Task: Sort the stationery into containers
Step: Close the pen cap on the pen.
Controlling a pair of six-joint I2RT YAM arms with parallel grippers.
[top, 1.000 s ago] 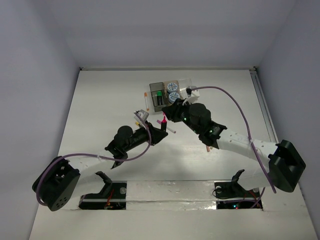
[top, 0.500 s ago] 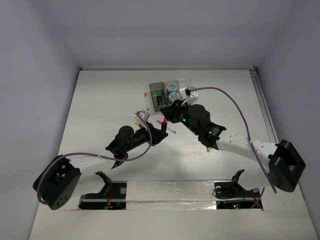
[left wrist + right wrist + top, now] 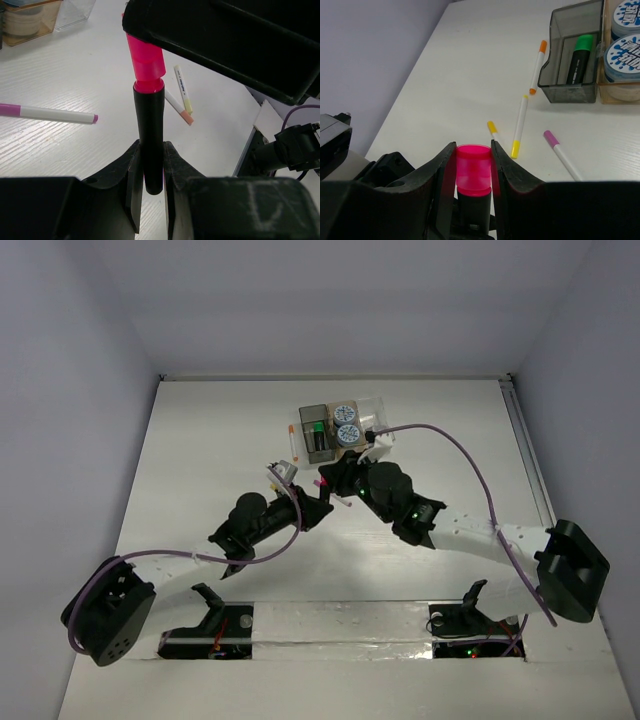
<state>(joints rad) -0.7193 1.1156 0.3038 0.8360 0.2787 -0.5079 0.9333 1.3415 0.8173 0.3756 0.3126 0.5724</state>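
Observation:
A short black marker with a pink cap is held by both grippers above the table. My left gripper is shut on its black body. My right gripper is shut on the pink cap; it also shows in the top view. The smoky grey bin holds a green-capped black marker. The amber bin holds two round tubs with blue-white lids. The clear bin is on the right end of the row.
Thin white pens lie on the table left of the bins: an orange-capped one, two yellow-capped ones and a pink-capped one. A magenta-capped pen lies near the left gripper.
My right gripper has moved left and down to the left gripper and now grips the marker's pink cap. The left gripper has kept hold of the marker.

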